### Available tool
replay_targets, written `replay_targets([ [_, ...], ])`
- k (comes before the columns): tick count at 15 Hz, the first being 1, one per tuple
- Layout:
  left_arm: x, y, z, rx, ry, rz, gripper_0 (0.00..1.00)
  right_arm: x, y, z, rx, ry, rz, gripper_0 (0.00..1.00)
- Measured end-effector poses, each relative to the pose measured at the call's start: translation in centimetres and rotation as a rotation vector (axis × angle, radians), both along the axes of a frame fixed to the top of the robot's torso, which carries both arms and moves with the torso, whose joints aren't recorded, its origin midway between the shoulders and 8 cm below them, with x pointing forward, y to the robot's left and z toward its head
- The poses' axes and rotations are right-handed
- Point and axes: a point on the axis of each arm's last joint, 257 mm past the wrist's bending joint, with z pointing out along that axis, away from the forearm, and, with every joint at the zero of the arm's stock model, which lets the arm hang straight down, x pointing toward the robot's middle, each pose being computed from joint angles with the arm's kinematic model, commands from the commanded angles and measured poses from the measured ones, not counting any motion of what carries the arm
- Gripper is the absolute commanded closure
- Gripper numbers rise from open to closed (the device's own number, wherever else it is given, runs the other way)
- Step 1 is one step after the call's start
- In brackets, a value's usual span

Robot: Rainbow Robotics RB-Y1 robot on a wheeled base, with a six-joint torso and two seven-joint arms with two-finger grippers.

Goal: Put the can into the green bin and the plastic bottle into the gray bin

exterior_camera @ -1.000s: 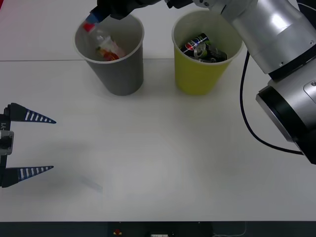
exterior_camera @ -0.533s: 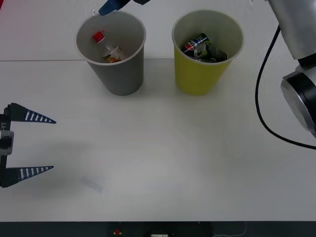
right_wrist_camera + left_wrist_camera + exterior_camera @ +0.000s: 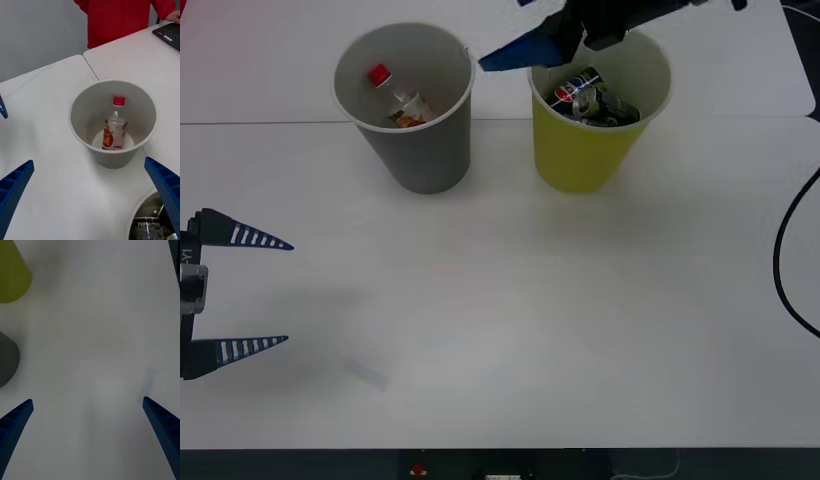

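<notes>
Right gripper point(image 3: 90, 198) spread wide, nothing held, blue ribbed fingers point(image 3: 15, 187) far apart; in the front view one blue fingertip point(image 3: 520, 52) pokes out between the two bins, above the table, at the rim of the yellow-green one. Left gripper point(image 3: 240, 292) parked low at the table's left edge, also wide open and empty, touching nothing; its fingers point(image 3: 15, 423) hang over bare tabletop.

Small clear plastic bottle with red screw cap and red-and-yellow label point(image 3: 398, 98) stands inside the gray round tapered bin with pale rim point(image 3: 420, 150), cap up, leaning a bit toward the wall; same bottle point(image 3: 114, 129) seen from above resting on the bin floor. Yellow-green round tapered bin with pale rim point(image 3: 585, 150) sits just beside the gray one, apart, not touching; crushed dark can with Pepsi logo point(image 3: 585, 95) lies in it.

Plain white table point(image 3: 510, 320), faint seam running across behind the bins. Black cable point(image 3: 785, 260) curves at the right edge. Beyond the table, a person in a red top point(image 3: 120, 18) and a dark keyboard point(image 3: 168, 35).
</notes>
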Motion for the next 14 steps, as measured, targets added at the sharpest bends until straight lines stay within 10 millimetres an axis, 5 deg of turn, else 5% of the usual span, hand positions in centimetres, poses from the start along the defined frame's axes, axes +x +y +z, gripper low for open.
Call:
replay_targets([
  [14,0.0,0.0,0.0,0.0,0.0,0.0,0.0,-11.4,-12.7,-10.8,-0.153,-0.107,0.082,0.0],
])
